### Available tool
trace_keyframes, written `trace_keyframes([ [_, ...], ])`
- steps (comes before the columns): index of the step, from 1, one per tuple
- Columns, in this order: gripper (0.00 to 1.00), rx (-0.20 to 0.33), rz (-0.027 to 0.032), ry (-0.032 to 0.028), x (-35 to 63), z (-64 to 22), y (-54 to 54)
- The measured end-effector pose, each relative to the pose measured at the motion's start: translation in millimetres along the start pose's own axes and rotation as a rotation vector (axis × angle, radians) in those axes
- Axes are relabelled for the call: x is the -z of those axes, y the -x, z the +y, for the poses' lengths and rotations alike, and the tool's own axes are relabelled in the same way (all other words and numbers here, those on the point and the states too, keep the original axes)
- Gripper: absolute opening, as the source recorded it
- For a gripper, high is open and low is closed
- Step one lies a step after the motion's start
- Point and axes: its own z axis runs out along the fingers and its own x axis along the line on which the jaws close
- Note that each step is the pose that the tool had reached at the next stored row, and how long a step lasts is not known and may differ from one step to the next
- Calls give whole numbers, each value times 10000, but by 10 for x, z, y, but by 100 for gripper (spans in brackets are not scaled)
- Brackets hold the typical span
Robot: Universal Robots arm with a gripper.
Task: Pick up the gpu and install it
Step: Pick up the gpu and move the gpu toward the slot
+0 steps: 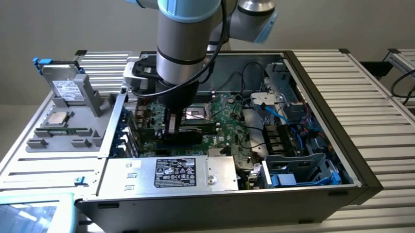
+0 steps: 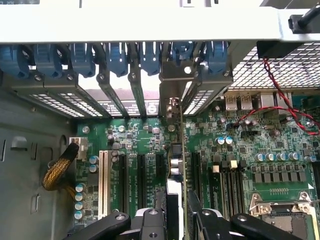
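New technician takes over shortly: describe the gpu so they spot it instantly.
Look into the open computer case, at the green motherboard on its floor. Under the arm, the tool grips the gpu, standing on edge over the expansion slots. Unlike the flat black slots beside it, it is a thin upright card with a metal bracket at one end.

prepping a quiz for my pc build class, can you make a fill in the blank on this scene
1. The gripper holds the flat green-and-black gpu upright over the large ____ circuit-board motherboard.
2. The plastic retaining clips over the metal slot brackets are ____.
3. One long plastic expansion slot is ____; the slots beside it are black.
Missing words: green; blue; white.
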Motion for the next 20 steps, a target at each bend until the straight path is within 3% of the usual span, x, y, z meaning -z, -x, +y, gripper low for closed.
trace_keyframes([
  [20, 28, -144, -25, 15, -9, -1, 1],
])
